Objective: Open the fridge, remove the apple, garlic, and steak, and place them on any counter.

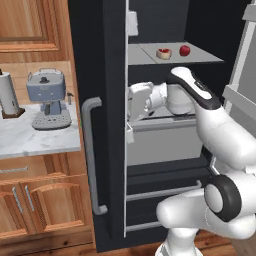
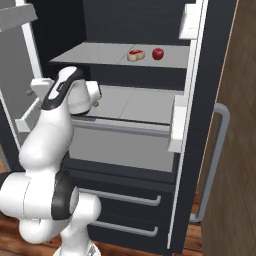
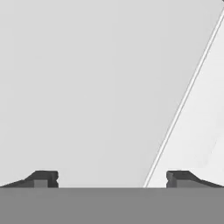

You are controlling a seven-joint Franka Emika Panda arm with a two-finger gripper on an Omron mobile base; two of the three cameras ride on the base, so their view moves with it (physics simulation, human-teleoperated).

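The black fridge (image 1: 102, 60) stands with its right door swung open and its left door partly open. On the upper shelf (image 2: 95, 54) lie the steak (image 1: 163, 53) (image 2: 135, 55) and, just to its right, the red apple (image 1: 184, 50) (image 2: 158, 53). The garlic is on the lower shelf, partly hidden behind the arm. My gripper (image 3: 112, 179) is open, its two dark fingertips (image 3: 43, 178) wide apart with nothing between them, facing a plain pale grey surface. The white hand (image 1: 140, 100) (image 2: 91, 95) reaches into the fridge just above the lower shelf (image 2: 135, 107), one level below the apple and steak.
Left of the fridge the marble counter (image 1: 30, 137) carries a blue-grey coffee machine (image 1: 47, 100) and a paper towel roll (image 1: 7, 95). The right door's white bins (image 2: 179, 122) jut in at the right. Two drawers with grey handles (image 2: 127, 197) sit below.
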